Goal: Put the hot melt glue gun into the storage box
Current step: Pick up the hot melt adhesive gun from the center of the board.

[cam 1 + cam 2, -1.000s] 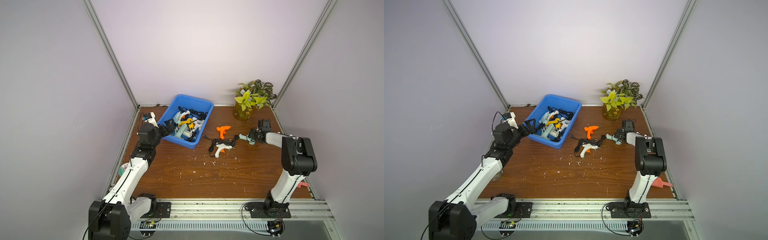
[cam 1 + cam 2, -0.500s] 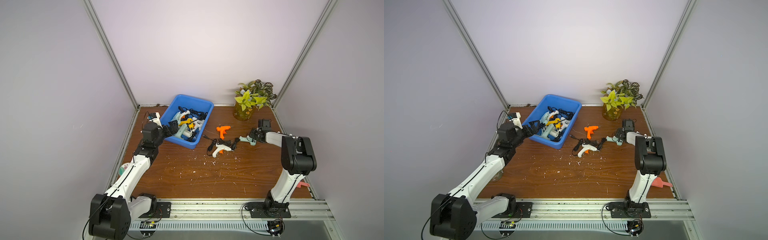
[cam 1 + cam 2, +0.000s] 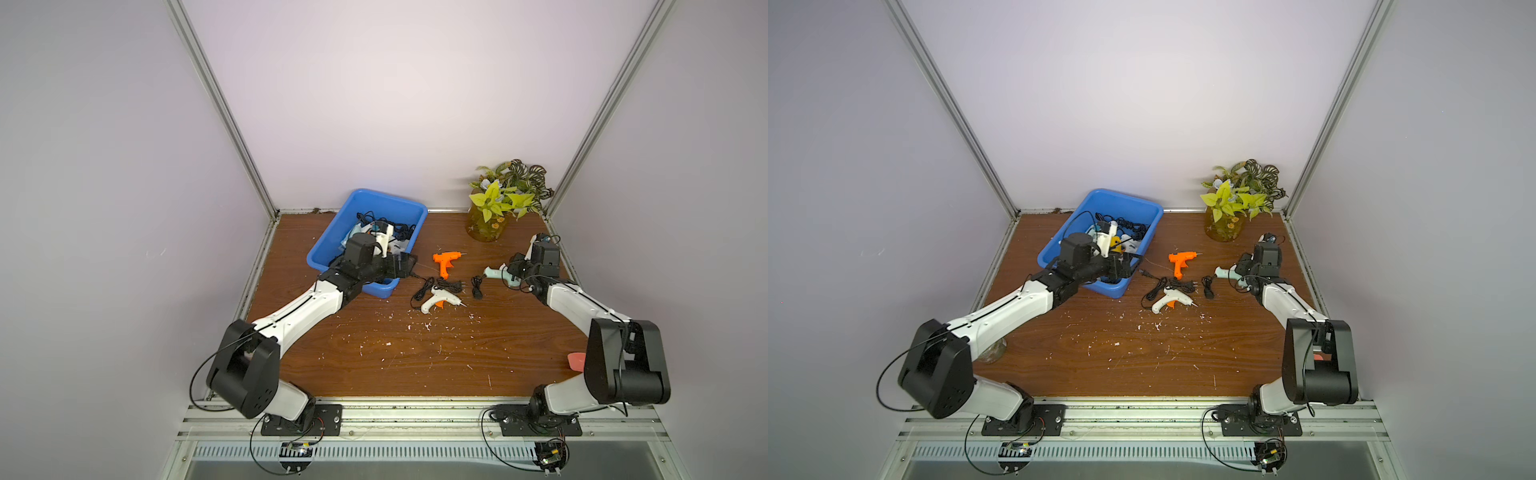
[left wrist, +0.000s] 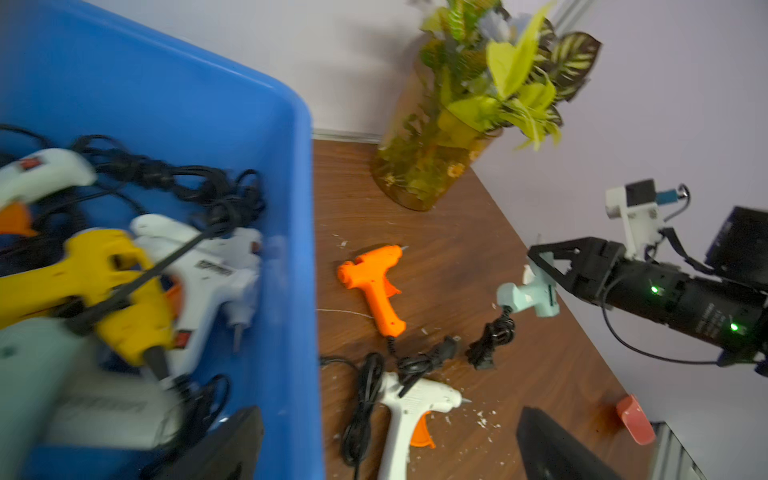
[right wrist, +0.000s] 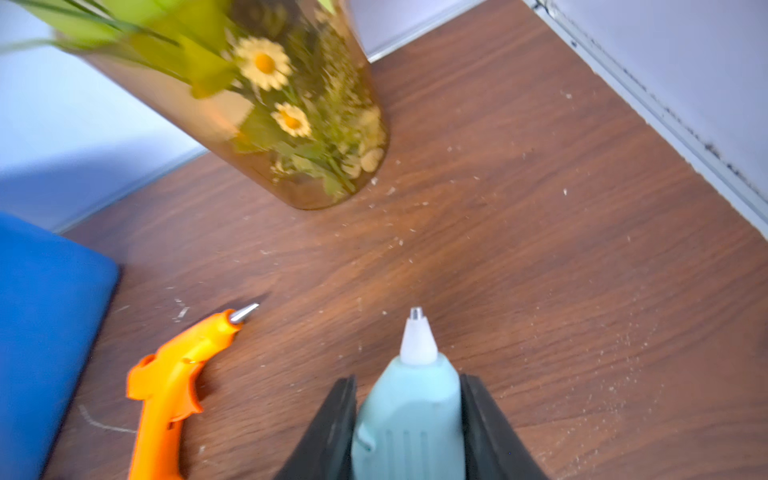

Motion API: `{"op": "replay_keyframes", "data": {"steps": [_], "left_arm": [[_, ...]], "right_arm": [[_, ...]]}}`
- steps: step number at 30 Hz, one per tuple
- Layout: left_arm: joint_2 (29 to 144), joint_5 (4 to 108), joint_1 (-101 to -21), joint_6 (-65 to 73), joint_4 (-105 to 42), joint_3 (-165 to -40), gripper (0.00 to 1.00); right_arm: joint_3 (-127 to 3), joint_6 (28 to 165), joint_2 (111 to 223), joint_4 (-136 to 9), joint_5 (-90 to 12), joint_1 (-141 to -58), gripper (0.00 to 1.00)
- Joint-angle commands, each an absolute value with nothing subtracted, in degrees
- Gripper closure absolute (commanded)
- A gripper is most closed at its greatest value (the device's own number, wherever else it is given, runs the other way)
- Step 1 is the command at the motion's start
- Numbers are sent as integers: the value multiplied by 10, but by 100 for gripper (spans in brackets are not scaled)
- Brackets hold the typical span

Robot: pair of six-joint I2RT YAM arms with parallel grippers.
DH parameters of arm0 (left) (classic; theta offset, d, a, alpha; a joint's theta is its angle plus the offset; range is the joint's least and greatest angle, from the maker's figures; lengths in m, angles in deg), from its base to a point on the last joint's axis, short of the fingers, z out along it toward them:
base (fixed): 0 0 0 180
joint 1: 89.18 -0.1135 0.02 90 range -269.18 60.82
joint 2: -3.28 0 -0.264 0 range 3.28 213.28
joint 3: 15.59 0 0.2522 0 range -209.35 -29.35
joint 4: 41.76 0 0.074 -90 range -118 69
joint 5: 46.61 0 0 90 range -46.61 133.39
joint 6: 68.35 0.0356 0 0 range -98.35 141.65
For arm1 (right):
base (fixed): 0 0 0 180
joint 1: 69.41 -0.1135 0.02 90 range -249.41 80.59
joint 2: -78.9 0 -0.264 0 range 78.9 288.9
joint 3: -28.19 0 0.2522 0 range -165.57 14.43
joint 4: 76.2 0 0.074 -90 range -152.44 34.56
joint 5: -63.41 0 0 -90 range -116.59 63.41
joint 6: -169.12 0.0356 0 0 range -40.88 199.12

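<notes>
Squarely, right gripper clamps glue gun.

The left arm and right arm share white link shells, bulky black joint housings and thin looping black cables. Black base plates carry screws. Green lights dot the right wrist.

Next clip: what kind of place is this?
Probably a robot test cell: blank walls on aluminium posts, left arm and right arm bolted to a front rail, an orange glue gun and storage box staged on a wooden table.
</notes>
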State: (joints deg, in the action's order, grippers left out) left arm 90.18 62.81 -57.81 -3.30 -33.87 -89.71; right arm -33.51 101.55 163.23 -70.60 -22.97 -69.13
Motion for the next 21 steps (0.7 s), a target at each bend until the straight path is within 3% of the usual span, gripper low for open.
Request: {"op": "replay_keyframes", "data": {"steps": [1,8,21], "left_arm": [[963,683,-536,10,-313,-943,0],[1087,775,-487,-11,-343,-1040,6],[1147,832,-474,-86,-419,-1076,21]], "right_arm": [[-335,999,1597,-743,-267,-705,93],[-324,998,1554,-775,-320,-732,93],[-315,1022,1538,-825,-356,-804,93]]}}
